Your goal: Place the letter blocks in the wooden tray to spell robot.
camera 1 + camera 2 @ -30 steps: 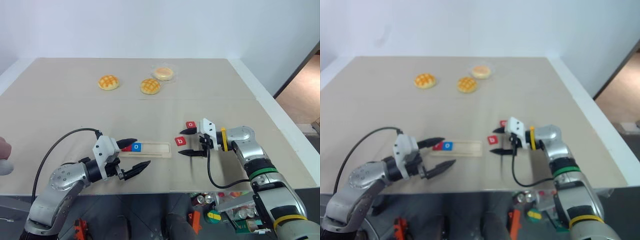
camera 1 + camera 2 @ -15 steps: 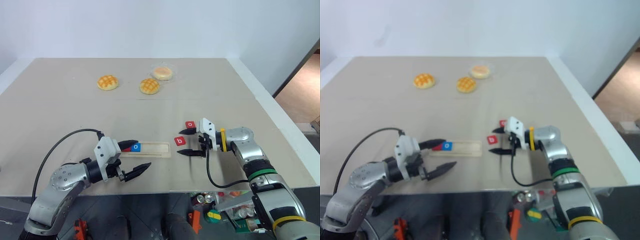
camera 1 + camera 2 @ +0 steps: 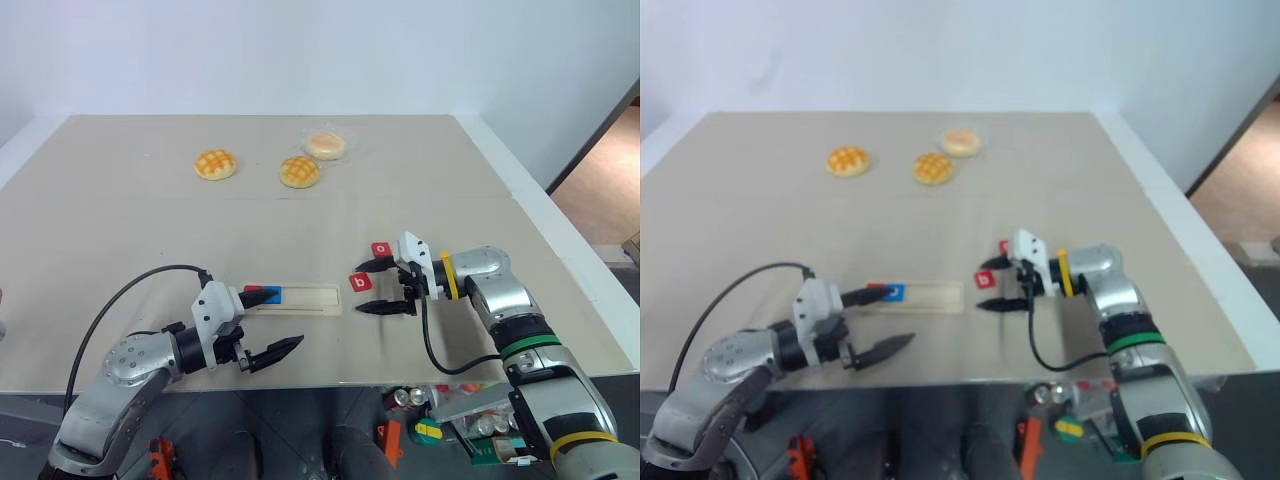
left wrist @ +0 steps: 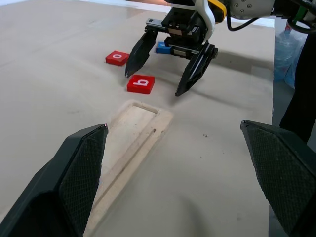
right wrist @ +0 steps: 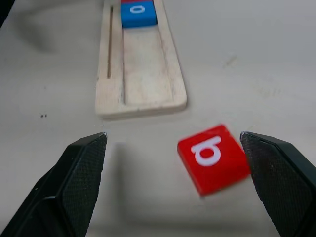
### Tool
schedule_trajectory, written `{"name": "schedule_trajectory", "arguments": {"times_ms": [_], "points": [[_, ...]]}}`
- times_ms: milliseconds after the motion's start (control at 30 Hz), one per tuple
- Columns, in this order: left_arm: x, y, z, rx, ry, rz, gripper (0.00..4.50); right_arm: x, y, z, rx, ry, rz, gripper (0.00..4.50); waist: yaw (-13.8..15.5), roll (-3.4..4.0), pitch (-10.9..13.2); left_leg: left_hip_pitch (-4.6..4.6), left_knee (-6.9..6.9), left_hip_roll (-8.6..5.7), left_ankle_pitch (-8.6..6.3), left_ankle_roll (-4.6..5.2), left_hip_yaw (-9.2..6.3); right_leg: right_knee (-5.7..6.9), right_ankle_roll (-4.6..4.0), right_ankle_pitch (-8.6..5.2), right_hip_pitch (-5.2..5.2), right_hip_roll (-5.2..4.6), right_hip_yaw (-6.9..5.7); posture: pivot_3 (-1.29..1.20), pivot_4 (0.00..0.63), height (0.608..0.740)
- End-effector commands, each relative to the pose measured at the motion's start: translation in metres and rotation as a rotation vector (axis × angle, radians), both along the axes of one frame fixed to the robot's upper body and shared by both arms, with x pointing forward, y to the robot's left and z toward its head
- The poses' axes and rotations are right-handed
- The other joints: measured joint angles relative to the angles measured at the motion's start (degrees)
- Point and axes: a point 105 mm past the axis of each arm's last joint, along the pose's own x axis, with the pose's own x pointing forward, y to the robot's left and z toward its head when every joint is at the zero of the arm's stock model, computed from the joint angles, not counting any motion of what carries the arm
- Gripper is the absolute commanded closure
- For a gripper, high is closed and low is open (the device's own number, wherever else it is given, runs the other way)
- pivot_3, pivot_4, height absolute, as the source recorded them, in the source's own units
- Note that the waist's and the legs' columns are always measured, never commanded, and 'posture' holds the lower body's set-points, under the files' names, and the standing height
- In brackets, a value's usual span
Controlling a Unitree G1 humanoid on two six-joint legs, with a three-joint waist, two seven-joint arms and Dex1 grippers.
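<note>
Little displacement is noted since the earlier frames: left claw has drawn slightly back from the wooden tray, jaws wide and empty. Right claw is held spread open around the red "b" block, not yet closed on it. Tray holds a red block and a blue "o" block at its left end. A red "o" block lies on the bench beyond, and a blue block behind the right claw. Step judged: grasping "b"; closing, then placing it third.
</note>
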Motion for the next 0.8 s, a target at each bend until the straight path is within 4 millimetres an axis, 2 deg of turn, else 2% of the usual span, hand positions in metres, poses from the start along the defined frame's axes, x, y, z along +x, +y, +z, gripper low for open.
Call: {"name": "schedule_trajectory", "arguments": {"times_ms": [33,433,800], "points": [[-0.003,-0.002,0.008,0.005,-0.052,-0.015,0.01,0.003,-0.001,0.005,0.010,-0.033,-0.003,0.26,0.00,0.03,0.04,0.00,-0.01,0.00,0.00,0.00,0.00,0.00,0.00,0.00,-0.01,0.00,0.00,0.00,0.150,0.740],[-0.006,0.001,0.006,0.017,-0.055,-0.019,0.01,0.007,0.006,0.008,0.033,-0.052,0.003,0.26,-0.02,0.06,0.08,0.00,-0.03,0.01,-0.01,0.00,0.03,-0.02,0.01,-0.01,-0.01,0.00,0.03,0.00,0.150,0.740],[-0.007,0.000,0.004,0.020,-0.049,-0.018,0.01,0.016,0.005,0.005,0.026,-0.057,-0.027,0.26,-0.03,0.10,0.18,-0.01,-0.08,0.01,-0.02,-0.01,0.08,-0.03,0.00,-0.02,-0.06,0.00,0.07,0.00,0.150,0.740]]}}
